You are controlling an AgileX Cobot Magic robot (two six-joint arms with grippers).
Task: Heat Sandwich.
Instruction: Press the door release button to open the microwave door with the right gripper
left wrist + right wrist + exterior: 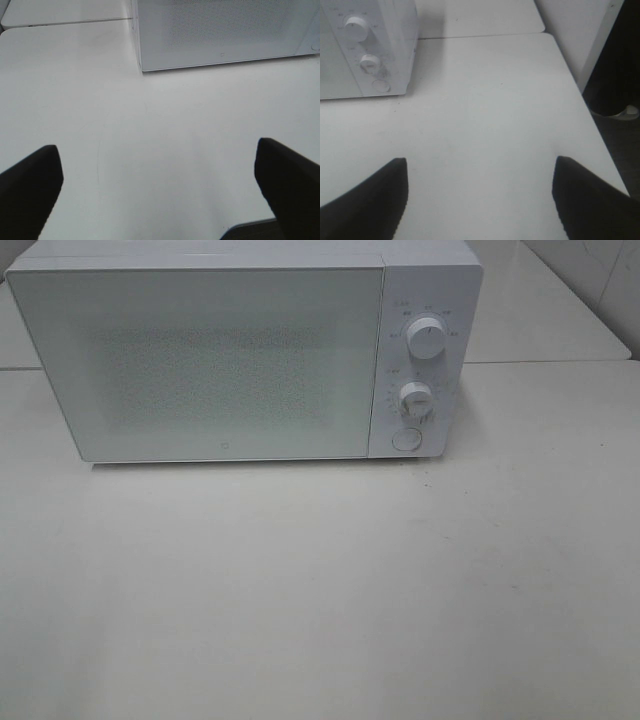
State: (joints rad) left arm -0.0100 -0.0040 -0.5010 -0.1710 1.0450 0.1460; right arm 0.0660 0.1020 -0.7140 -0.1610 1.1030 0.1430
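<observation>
Sandwich: showing in none of the 3 views. Its place, heading and long axis cannot be told from here.

Exterior high view, left to right:
- 1 white microwave (pixel 200 360) is sitting in the upper part of the frame, on the far side of a white table (pixel 320 590).
- Its door (pixel 200 365) is lying shut, filling the upper left and centre. The speckled window is showing nothing of the inside.
- The control strip is standing at upper right of centre, with 2 knobs and 1 button stacked top to bottom: upper knob (pixel 427 338), lower knob (pixel 416 398), round button (pixel 405 438).
- Neither arm is appearing in this view.

Left wrist view:
- The left gripper (pixel 160 195) is hovering above bare tabletop and facing the microwave, whose lower front is showing at upper right.
- 2 dark fingers (pixel 30 190) are sitting at lower left and lower right, spread wide apart and gripping nothing.

Right wrist view:
- The right gripper (pixel 480 200) is hovering over the table, with the microwave's control end at upper left and the table's edge running down the right side.
- 2 dark fingers (pixel 590 200) are sitting at lower left and lower right, likewise spread wide, with nothing between them.
</observation>
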